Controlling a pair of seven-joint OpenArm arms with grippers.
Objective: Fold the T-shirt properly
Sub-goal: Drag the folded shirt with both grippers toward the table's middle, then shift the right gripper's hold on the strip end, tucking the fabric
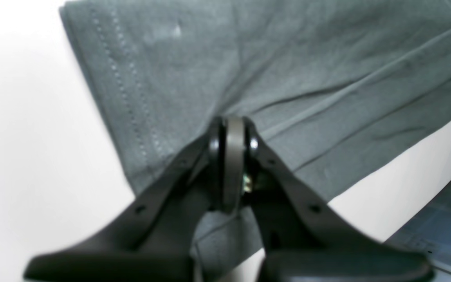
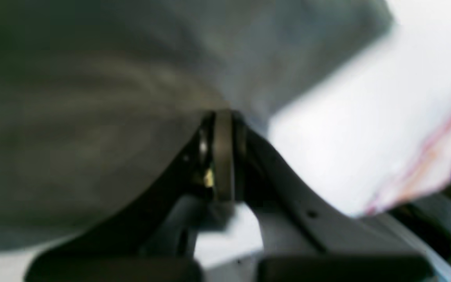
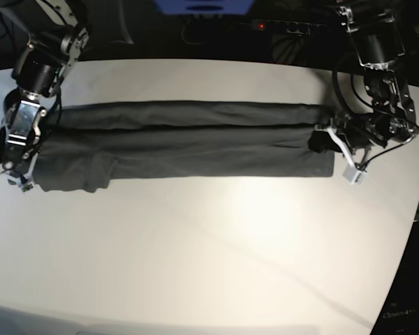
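Two claws clench the T-shirt [image 3: 188, 139], a long band across the white counter [image 3: 209, 244]; left claw [image 1: 233, 133] pinches one end; right claw [image 2: 221, 125] the other.

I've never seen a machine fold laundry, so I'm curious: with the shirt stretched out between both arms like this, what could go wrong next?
1. Each tool pinches only a small bit of the shirt: the left tool near the stitched hem, the right tool at the other end. Cloth may slip out.
2. The shirt is a long, layered band. If the arms move unevenly, the layers could shift and the fold come undone.
3. The right tool's end lies near the table edge and might slide off.
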